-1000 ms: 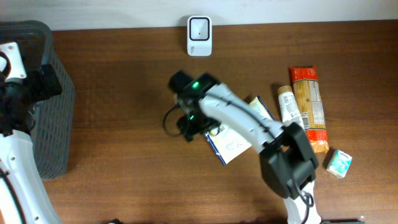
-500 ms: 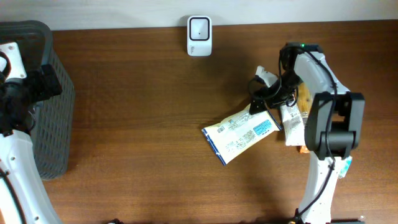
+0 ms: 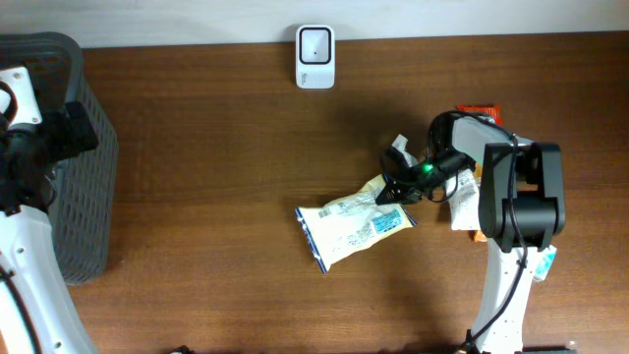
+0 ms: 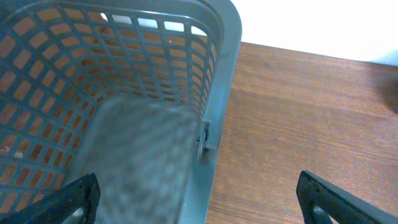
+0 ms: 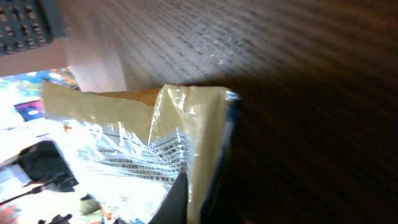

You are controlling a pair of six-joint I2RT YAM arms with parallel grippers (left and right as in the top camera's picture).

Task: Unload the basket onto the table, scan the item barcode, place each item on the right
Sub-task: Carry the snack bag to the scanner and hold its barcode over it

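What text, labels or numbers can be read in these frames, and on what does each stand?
No text is legible anywhere.
White and blue packet: printed lines, too small in the overhead view and blurred in the right wrist view.
Orange package: mostly hidden by the arm, nothing readable.
White scanner: no readable marking.

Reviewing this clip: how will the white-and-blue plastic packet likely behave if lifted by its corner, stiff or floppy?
Probably floppy: the packet is thin crinkled film, folded where the right gripper pinches its corner, so it would likely sag. Its glossy surface may slip in the jaws. Lying flat, it seems unlikely to roll.
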